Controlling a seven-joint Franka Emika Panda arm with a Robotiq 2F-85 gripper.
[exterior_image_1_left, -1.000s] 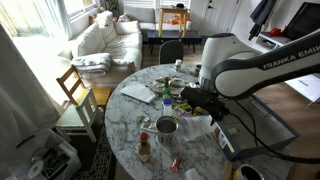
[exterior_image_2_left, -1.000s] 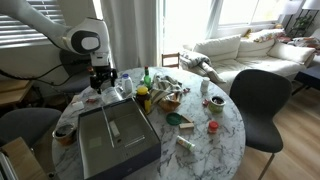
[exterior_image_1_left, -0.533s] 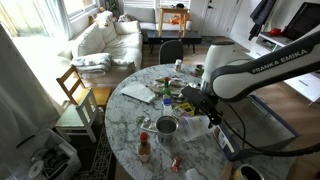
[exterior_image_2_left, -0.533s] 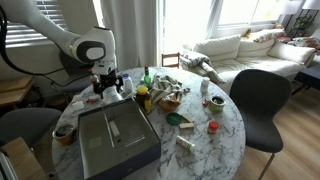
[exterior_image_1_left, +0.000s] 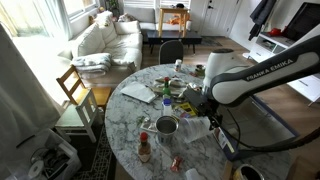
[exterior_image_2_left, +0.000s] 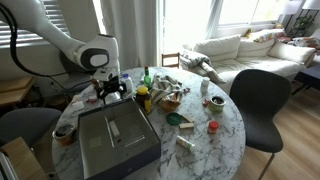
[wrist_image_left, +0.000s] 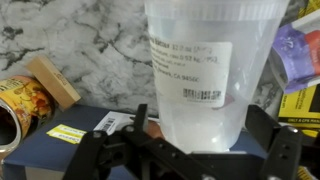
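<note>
Daylit room, soft and grainy exterior views, close bright wrist view
Strong daylight comes through the windows (exterior_image_1_left: 72, 12) (exterior_image_2_left: 200, 20) in both exterior views, blowing them out to white and washing the sofa (exterior_image_1_left: 105, 40) pale; the marble table (exterior_image_1_left: 125, 112) takes an even light with only faint shadows under the clutter, and fine detail is lost to low resolution. In the wrist view the translucent tub (wrist_image_left: 205, 60) glows bright and hazy, its label print soft but partly readable, while the gripper (wrist_image_left: 196, 116) around it lies dark
</note>
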